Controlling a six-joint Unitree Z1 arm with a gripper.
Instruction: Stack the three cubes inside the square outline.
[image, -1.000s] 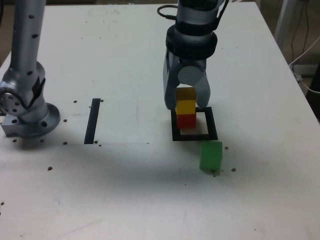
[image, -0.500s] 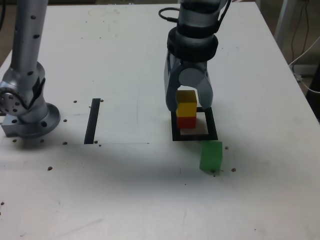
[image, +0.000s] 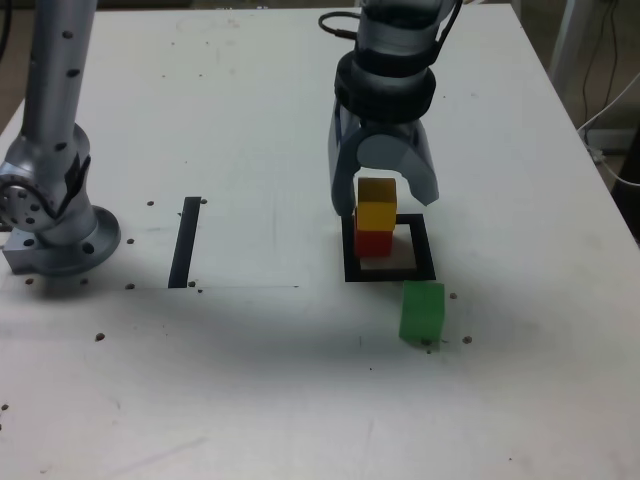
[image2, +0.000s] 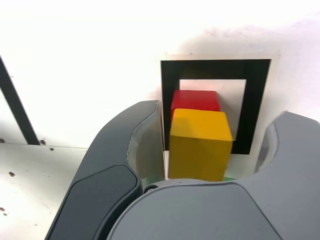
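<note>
A yellow cube (image: 377, 213) rests on a red cube (image: 374, 242) in the far-left part of the square outline (image: 420, 272), as the exterior view shows it. My gripper (image: 382, 200) hangs over the pair, open, one jaw on each side of the yellow cube. In the wrist view one finger (image2: 120, 145) lies close against the yellow cube (image2: 200, 145), and a clear gap separates the cube from the other finger. The red cube (image2: 195, 100) shows beneath it inside the square outline (image2: 215, 67). A green cube (image: 421, 311) stands on the table just outside the outline's near right corner.
A straight black strip (image: 185, 242) lies on the white table at the exterior view's left, and it also shows in the wrist view (image2: 17, 107). A second arm's grey base (image: 55, 225) stands at the far left. Cables (image: 610, 110) hang beyond the table's right edge.
The jaws have spread apart and let go of the yellow cube, which stays on the red one. The green cube has not moved.
</note>
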